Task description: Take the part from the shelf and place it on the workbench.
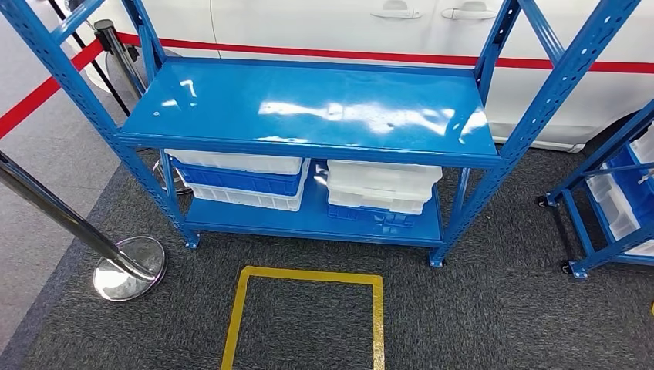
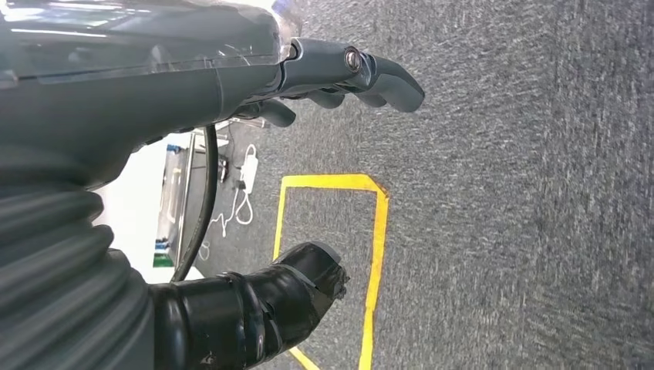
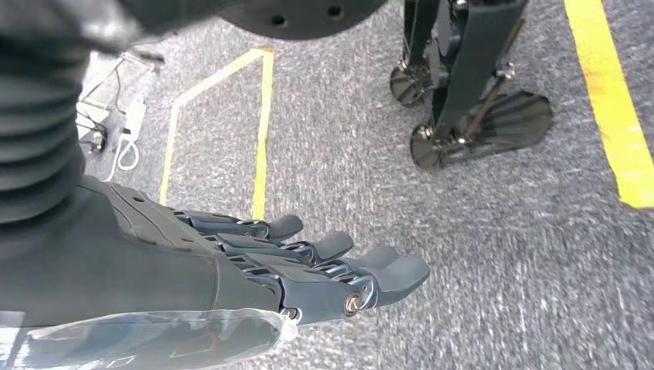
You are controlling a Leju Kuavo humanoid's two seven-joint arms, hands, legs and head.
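A white car [image 1: 324, 27] with a red barrier belt stretched in front of it fills the background of the head view, two door handles showing near the top. In front of it stands the blue metal shelf [image 1: 308, 108]. Its glossy top board carries nothing but reflections, so the part to be taken cannot be made out anywhere on it. The lower board holds two stacks of bins: white and blue crates [image 1: 239, 179] on the left and white crates over a blue one [image 1: 382, 193] on the right (what lies inside them is hidden). A second blue rack [image 1: 613, 200] with white bins stands on castors at the right edge, well apart from the first shelf.

Grey carpet [image 1: 493, 308] covers the floor, and a yellow tape square [image 1: 308, 308] is marked on it just in front of the shelf. At the left, a chrome stanchion [image 1: 127, 270] leans on its round base, with a red barrier belt [image 1: 46, 89] stretched behind it.

The left robot hand [image 2: 339, 81] hangs over the carpet with its fingers extended and slightly apart, holding nothing. The right robot hand [image 3: 308, 266] also hangs above the carpet, fingers straight and spread a little, empty. White cables [image 2: 243, 193] lie on the floor beyond the left hand.
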